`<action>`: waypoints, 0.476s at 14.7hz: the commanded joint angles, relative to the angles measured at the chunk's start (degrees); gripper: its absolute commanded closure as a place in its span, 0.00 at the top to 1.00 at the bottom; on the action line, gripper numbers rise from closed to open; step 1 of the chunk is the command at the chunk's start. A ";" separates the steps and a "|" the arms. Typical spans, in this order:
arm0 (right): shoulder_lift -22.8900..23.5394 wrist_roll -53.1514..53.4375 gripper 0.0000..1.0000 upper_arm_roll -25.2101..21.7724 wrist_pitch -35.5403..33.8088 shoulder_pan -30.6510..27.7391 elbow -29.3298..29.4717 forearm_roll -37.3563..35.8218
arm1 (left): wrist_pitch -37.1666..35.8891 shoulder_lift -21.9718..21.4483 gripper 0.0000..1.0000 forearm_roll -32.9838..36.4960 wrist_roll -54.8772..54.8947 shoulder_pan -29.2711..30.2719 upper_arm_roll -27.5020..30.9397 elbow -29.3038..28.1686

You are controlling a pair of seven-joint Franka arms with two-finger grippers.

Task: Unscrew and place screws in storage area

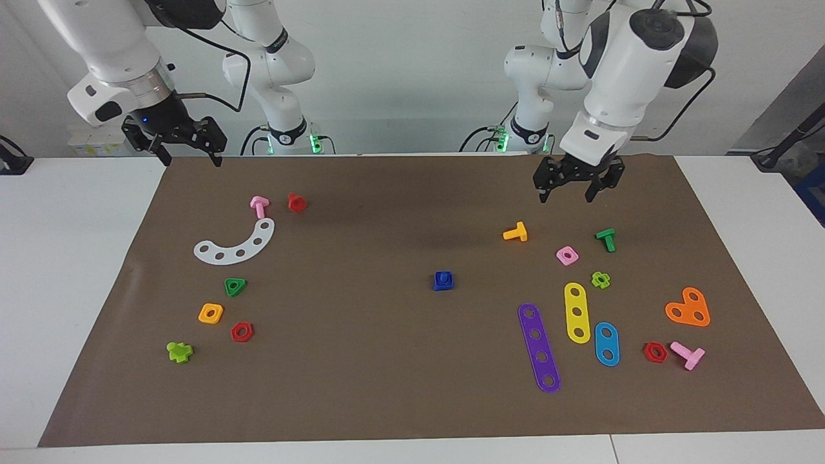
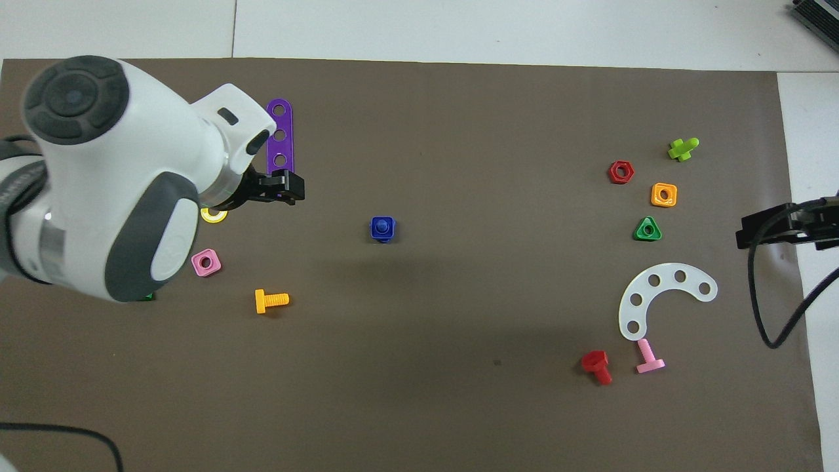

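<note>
A: What takes up most of the table?

B: The brown paper mat [image 1: 412, 399], with toy parts scattered toward both ends and bare paper across its middle.

A: And the arms?

B: The left gripper [image 1: 567, 192] hangs in the air over the mat at the left arm's end, near the robot-side end of the purple strip. Its jaws stand wide apart, with nothing between them. The right gripper [image 1: 189, 156] waits over the mat's edge at the right arm's end, jaws likewise spread and empty.

A: The larger pieces?

B: A purple strip [image 1: 539, 347], a yellow strip [image 1: 577, 312] and a blue strip [image 1: 606, 343] lie side by side near the left arm's end; a white curved strip [image 1: 235, 244] lies toward the right arm's end.

A: Where's the screw?

B: The dark blue bolt [image 1: 443, 278] sits in the dark blue square nut [image 1: 443, 286] on the middle of the mat, well apart from both grippers.
</note>
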 commanded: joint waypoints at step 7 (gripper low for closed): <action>-1.49 0.25 1.00 -0.08 0.98 0.21 -1.63 0.70 | 18.56 14.82 0.99 -2.91 -4.99 -7.03 1.24 1.40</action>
